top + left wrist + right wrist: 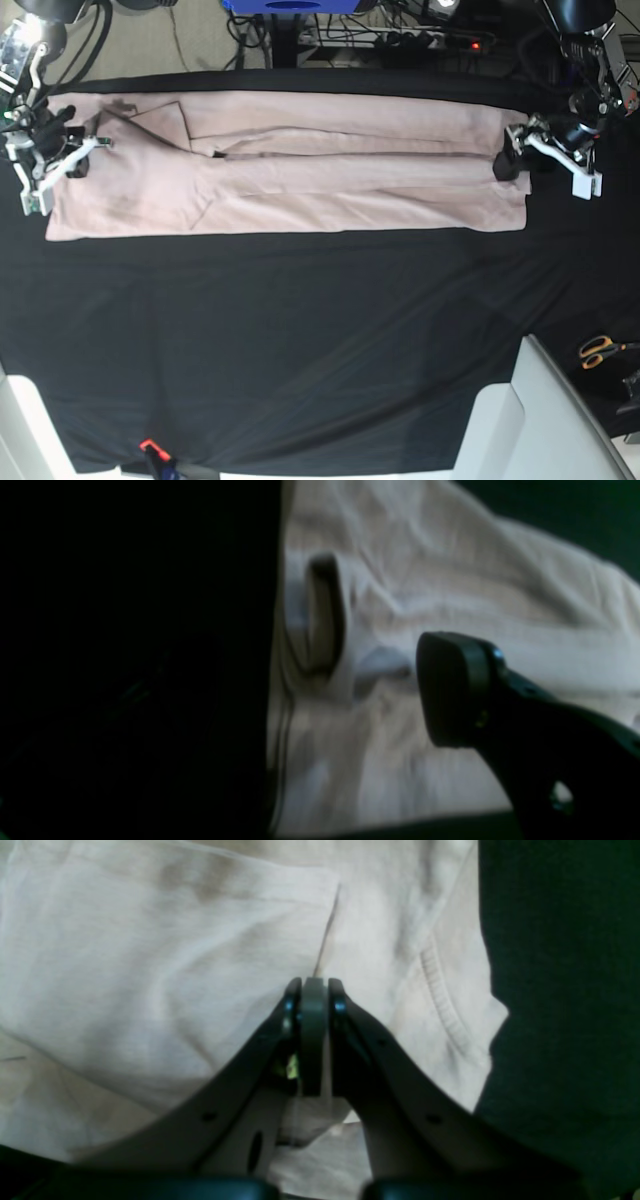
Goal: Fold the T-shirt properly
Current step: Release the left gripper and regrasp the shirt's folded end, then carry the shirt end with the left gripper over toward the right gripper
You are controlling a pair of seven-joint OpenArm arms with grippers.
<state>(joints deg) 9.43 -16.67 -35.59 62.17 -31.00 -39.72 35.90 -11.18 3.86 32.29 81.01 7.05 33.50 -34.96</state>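
- Right gripper, at the left edge of the base view: it sits at the left end of the T-shirt, low over the cloth. In the right wrist view the jaws are pressed together above a folded edge of the cloth; a thin layer may be caught between them, but the close view does not make this certain.
- The T-shirt: pale pink, laid out as a long, narrow band across the far part of the black table cover. It runs nearly from one gripper to the other, and its long sides are folded in toward the middle, leaving lengthwise creases.
- The collar: its ribbed band shows in the right wrist view, just right of the closed jaws, near the cloth's edge against the dark cover.
- Left gripper, at the right side of the base view: it stands at the right end of the T-shirt with its jaws spread wide. In the left wrist view one dark finger pad hangs over wrinkled cloth; the other side of that picture is black, so the second finger cannot be made out. Nothing is held.
- Scissors with orange handles lie on the table cover at the far right, well apart from the T-shirt.
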